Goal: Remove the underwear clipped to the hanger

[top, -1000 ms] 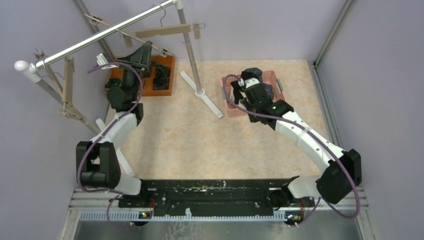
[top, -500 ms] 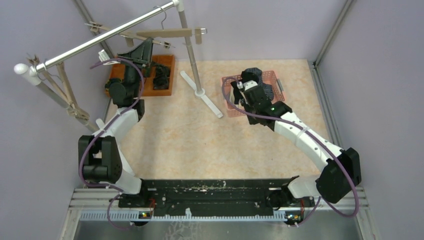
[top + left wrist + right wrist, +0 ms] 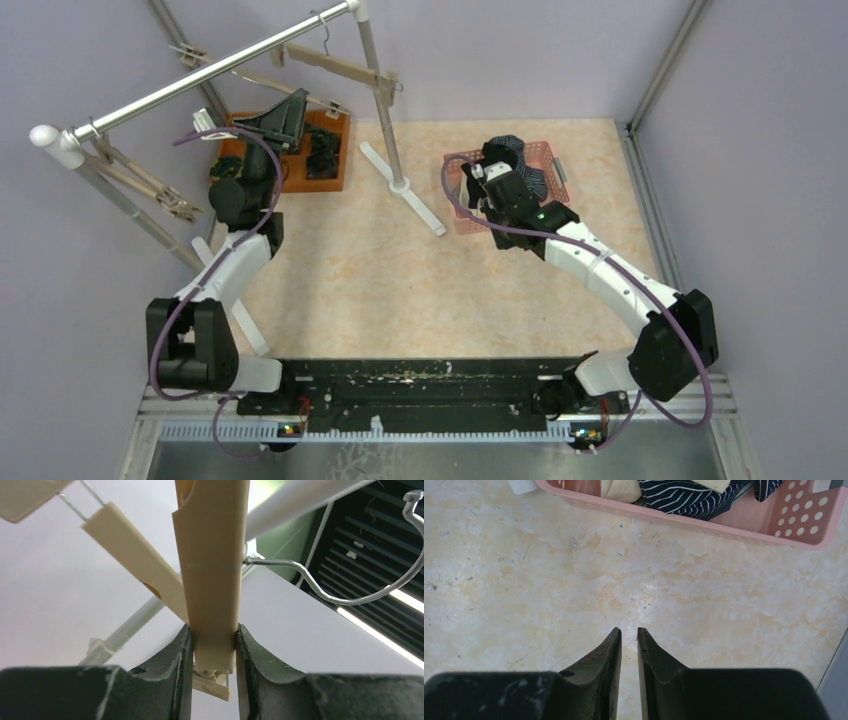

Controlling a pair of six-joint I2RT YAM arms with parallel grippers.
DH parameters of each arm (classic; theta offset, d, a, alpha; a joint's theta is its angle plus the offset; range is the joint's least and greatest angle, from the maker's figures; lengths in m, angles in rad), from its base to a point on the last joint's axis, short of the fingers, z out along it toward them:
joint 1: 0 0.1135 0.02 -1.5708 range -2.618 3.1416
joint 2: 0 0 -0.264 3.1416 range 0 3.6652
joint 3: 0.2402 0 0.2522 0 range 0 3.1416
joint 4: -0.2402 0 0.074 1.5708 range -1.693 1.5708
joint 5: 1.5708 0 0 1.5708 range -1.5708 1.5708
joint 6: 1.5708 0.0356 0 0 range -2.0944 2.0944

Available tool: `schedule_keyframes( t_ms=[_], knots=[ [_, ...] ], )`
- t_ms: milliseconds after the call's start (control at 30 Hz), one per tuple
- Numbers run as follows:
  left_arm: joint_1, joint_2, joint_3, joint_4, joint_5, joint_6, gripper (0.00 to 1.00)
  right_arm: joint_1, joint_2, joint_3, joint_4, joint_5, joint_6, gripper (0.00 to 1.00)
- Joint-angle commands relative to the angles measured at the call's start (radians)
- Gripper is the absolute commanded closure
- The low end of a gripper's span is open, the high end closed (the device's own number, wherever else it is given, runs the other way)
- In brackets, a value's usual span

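- The left arm [image 3: 232,262] stretches toward the upper left of the overhead view, with its wrist raised below the metal rail [image 3: 200,80].
- The left gripper [image 3: 212,635] is clamped on the lower end of a beige wooden hanger [image 3: 210,555], and its 2 fingers press flat against the sides.
- The right arm [image 3: 600,270] bends from the lower right toward the middle right.
- The right gripper [image 3: 629,640] is barely open, with a thin slit between its 2 fingers. It holds nothing and points at the table [image 3: 574,580], near the pink basket [image 3: 724,527].
- Navy-striped underwear [image 3: 684,497] lies inside the basket, at the top of the right wrist view.
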Motion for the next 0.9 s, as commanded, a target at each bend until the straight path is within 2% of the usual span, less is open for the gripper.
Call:
schedule_keyframes(
  t_ms=[0,267,500,633,867],
  knots=[
    [-0.004,-0.078,-0.015,0.001,0.057,0.031,1.00,-0.005,0.002,0.024,0.036,0.013,-0.001,0.81],
    [-0.004,-0.115,0.015,-0.018,0.044,0.024,1.00,0.007,0.016,0.024,0.034,0.000,0.004,0.82],
    [-0.002,-0.076,0.011,0.029,-0.052,-0.021,1.00,0.018,0.007,0.017,0.032,0.009,0.003,0.83],
    [0.004,-0.045,0.064,0.031,-0.056,-0.012,1.00,0.023,0.000,0.004,0.035,0.024,0.002,0.83],
    [0.026,-0.038,0.162,-0.078,-0.046,0.006,1.00,0.025,0.002,0.000,0.041,0.023,-0.004,0.83]
  ],
)
